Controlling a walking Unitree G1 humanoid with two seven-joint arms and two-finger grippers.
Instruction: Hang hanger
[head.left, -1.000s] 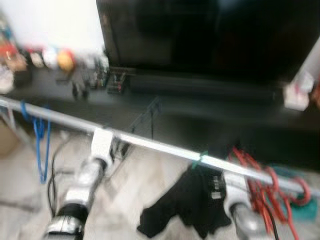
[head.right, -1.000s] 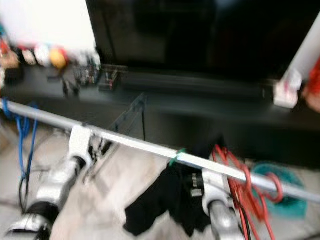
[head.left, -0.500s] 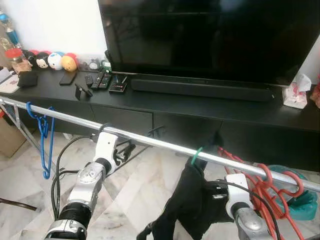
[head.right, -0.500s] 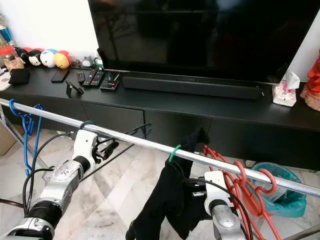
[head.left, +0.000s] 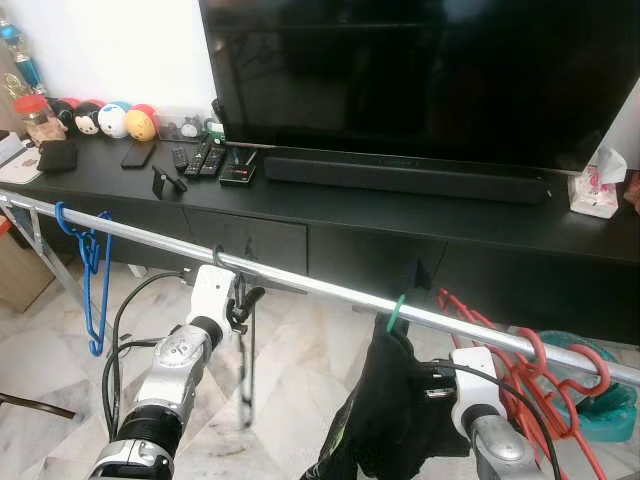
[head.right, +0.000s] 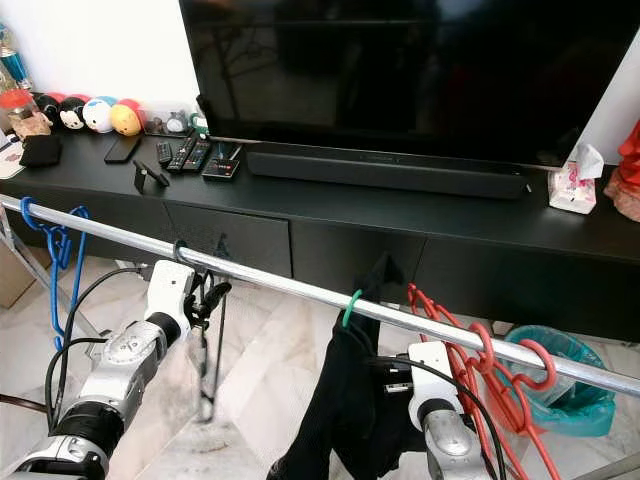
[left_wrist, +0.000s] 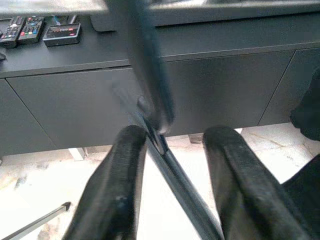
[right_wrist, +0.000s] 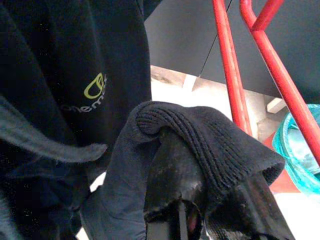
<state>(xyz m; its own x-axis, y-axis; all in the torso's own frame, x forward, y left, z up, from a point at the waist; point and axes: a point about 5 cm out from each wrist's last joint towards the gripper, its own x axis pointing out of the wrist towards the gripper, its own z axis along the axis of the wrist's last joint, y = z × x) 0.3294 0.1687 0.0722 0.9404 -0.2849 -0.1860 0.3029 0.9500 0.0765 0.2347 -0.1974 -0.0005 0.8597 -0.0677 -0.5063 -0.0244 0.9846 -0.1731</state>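
Across the back of the room, a large black television (head.left: 420, 75) stands on a long black cabinet (head.left: 400, 225), with a soundbar (head.left: 405, 178) just in front of its base. On the cabinet's left end sit round plush toys (head.left: 115, 120) and several remote controls (head.left: 200, 160); a tissue box (head.left: 597, 192) sits at the right end. The floor is pale marble tile (head.left: 290, 370).

Nearer the robot, a silver rail (head.left: 320, 290) runs from upper left down to lower right. From left to right along it hang blue hangers (head.left: 90, 260), a black hanger (head.left: 243, 330), a green hook carrying a black garment (head.left: 385, 410), and a bunch of red hangers (head.left: 540, 380). A teal basket (head.left: 605, 395) sits on the floor behind the red ones.

The left gripper (head.left: 243, 300) is raised just below the rail. Its fingers (left_wrist: 117, 190) are spread apart — the black hanger's hook is over the rail and its thin body hangs between the fingers, close against one and clear of the other.

The right gripper (right_wrist: 200, 195) is low, beside the red hangers, and closed on a ribbed edge of the black garment, which drapes over its fingers.
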